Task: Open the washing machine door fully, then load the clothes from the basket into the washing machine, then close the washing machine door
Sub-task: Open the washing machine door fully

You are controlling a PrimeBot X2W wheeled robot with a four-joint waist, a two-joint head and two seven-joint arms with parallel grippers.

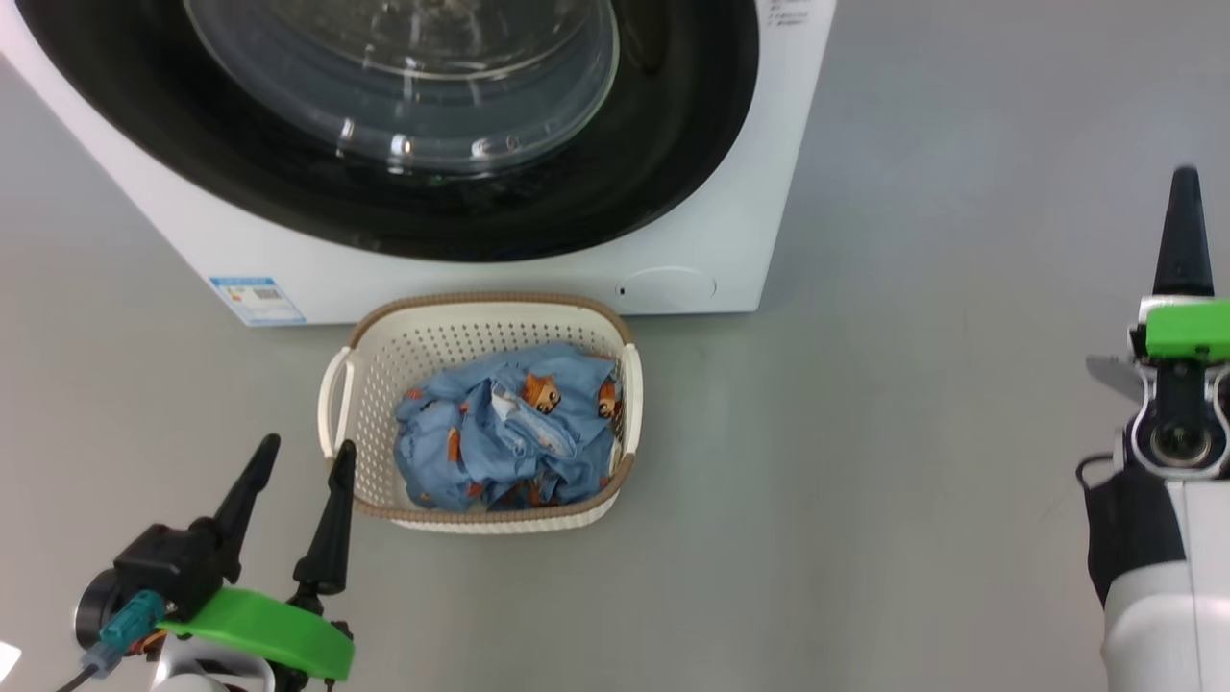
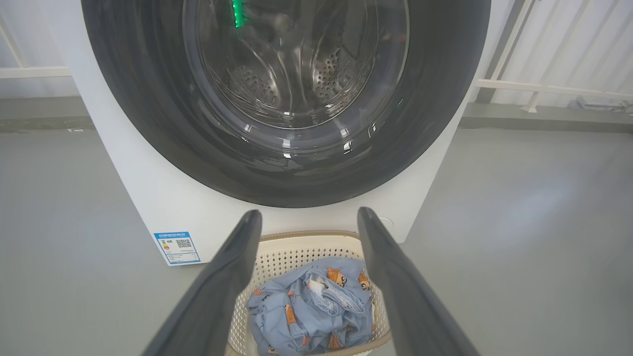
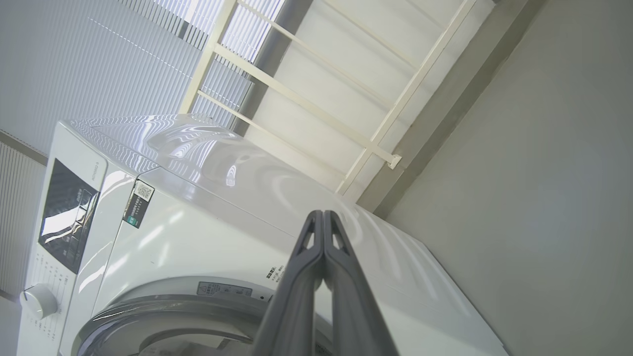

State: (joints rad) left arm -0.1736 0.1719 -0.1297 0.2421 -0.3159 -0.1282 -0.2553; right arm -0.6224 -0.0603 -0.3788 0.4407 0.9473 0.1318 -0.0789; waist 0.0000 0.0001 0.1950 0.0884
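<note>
The white washing machine (image 1: 480, 274) stands ahead with its black-rimmed glass door (image 1: 413, 86) closed against its front; through the door (image 2: 292, 89) the steel drum shows. On the floor just before it sits the cream basket (image 1: 380, 384) with the light-blue printed clothes (image 1: 509, 432) bundled inside. My left gripper (image 1: 307, 461) is open and empty, held well above the floor in front of the machine and basket, and the clothes (image 2: 311, 306) show between its fingers (image 2: 309, 217). My right gripper (image 1: 1184, 187) is shut on nothing, out to the right, its closed fingers (image 3: 322, 220) pointing toward the machine's (image 3: 198, 222) upper side.
Bare grey floor (image 1: 913, 432) spreads right of the machine and the basket. A blue label sticker (image 1: 258, 300) sits on the machine's lower left front. Behind the machine stand a white ribbed wall and a cream railing (image 3: 306, 94).
</note>
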